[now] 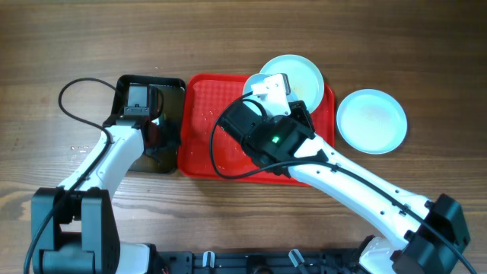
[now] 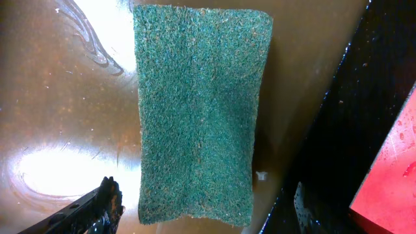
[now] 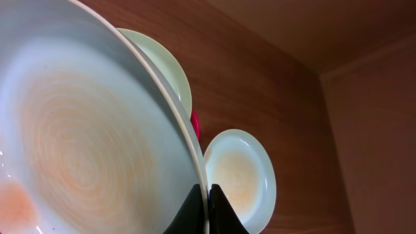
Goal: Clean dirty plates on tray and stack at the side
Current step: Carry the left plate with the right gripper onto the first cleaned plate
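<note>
My right gripper [image 3: 207, 209] is shut on the rim of a pale plate [image 3: 84, 130], holding it tilted on edge above the red tray [image 1: 205, 129]. This plate has an orange smear low on its left side. In the overhead view my right gripper [image 1: 268, 85] is over the tray's far part, and part of the held plate's face [image 1: 251, 81] shows. A second plate [image 1: 300, 74] lies at the tray's far right corner. A third plate [image 1: 371, 120] lies on the table right of the tray. My left gripper [image 2: 201, 218] is open, one finger on either side of the green sponge [image 2: 198, 110].
The sponge lies in a wet black tray [image 1: 171, 87] directly left of the red tray, with my left gripper [image 1: 152, 129] above it. The red tray's corner [image 2: 390, 182] shows at the right of the left wrist view. Bare wooden table [image 1: 396, 46] surrounds both trays.
</note>
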